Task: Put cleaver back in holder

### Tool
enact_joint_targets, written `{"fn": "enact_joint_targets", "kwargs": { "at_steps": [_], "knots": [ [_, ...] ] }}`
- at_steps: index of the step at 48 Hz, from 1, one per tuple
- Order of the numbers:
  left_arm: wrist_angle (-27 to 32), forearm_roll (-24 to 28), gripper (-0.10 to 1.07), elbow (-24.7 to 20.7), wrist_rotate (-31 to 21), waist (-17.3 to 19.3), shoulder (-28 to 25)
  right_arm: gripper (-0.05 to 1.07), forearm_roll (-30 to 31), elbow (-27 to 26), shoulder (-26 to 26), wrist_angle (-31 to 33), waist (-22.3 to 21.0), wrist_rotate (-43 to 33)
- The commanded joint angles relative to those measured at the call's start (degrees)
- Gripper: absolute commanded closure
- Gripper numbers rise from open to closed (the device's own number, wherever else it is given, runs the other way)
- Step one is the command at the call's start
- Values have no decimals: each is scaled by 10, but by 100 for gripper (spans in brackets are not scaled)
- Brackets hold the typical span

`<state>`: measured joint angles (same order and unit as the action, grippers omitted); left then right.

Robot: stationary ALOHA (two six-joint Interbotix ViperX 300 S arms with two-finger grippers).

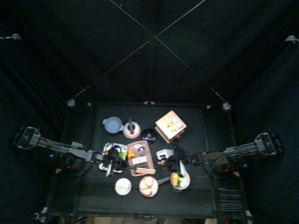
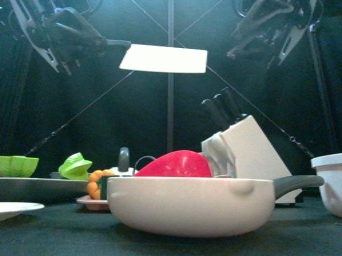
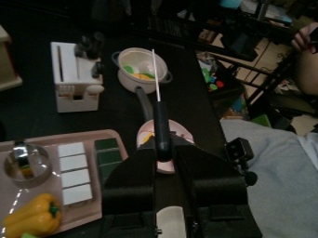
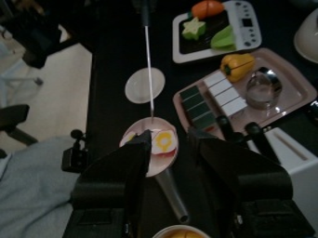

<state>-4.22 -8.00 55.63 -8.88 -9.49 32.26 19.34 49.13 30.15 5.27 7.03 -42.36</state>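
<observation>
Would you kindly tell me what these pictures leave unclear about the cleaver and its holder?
- Holder base: front view, hidden behind the white pan.
- Holder slots: top view, too small.
- Cleaver blade face: both wrist views, edge-on, only a thin line.
- Left pincer grip: front view, too dark.

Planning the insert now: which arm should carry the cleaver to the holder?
Left. Its claw grips the cleaver by the handle, and the holder lies ahead in its wrist view. The right claw stands open, gripping nothing.
</observation>
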Motion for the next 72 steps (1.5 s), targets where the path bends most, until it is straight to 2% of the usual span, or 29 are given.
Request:
{"fn": "enact_joint_targets", "kwargs": {
  "at_steps": [1, 10, 24, 32, 43, 48, 72],
  "knots": [
    [59, 16, 61, -40, -1, 31, 23, 27, -1, 30, 31, -27, -38, 1],
    [128, 56, 61, -72, -3, 83, 25, 27, -6, 97, 39, -40, -115, 1],
    [140, 54, 61, -95, -4, 120, 2, 28, -13, 129, 15, -54, -185, 1],
    [171, 55, 61, -120, -4, 124, -30, 30, -20, 134, 14, -54, -187, 1],
    [215, 70, 61, -166, -4, 130, -80, 54, -12, 130, 17, -55, -185, 4],
    [221, 80, 61, -180, -4, 136, -96, 61, -9, 133, 18, -56, -184, 2],
    [224, 86, 61, -208, -2, 148, -135, 61, -15, 135, 9, -60, -178, 1]
  ]
}}
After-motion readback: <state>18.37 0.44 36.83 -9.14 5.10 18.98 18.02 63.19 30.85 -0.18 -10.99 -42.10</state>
